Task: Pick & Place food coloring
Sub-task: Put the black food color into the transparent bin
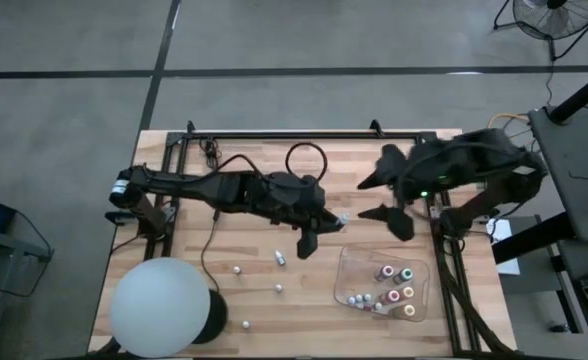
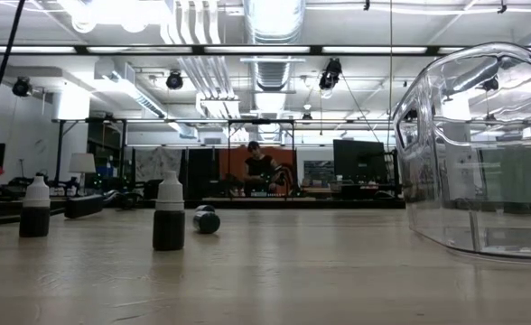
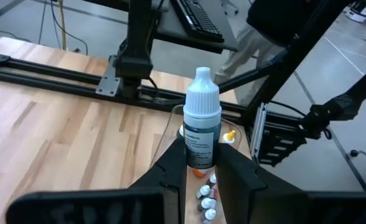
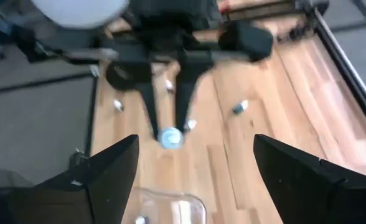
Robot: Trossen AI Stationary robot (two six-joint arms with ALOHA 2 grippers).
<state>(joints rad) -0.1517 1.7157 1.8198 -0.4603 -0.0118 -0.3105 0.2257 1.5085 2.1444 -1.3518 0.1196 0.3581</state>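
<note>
A small food coloring bottle [image 3: 201, 121] with a white cap and a dark labelled body stands upright in my left gripper [image 3: 203, 167], above the table by the far left corner of the clear tray [image 1: 346, 262]. My left gripper [image 1: 332, 219] is shut on it. Several more bottles [image 1: 394, 288] stand in the tray. Others rest loose on the wood [image 1: 281, 258], [image 1: 237, 269], [image 1: 279, 288]; in the low view two stand upright [image 2: 169, 214], [image 2: 35, 208] and one lies on its side [image 2: 206, 219]. My right gripper [image 1: 384, 197] hangs open above the table, beyond the tray's far edge, holding nothing. My left gripper pinches the bottle's lower body [image 3: 198, 155] between its two fingers [image 3: 175, 163], one on each side. The fingers come nearly level from the table's left, slanting slightly down. The bottle stands upright with its cap up, lifted clear of the table.
A big white ball [image 1: 159, 305] sits at the near left corner. A black rail frame [image 1: 304, 135] runs along the far edge and down both sides, with cables [image 1: 306, 160] lying at the back. A person sits in the room beyond the table [image 2: 258, 167].
</note>
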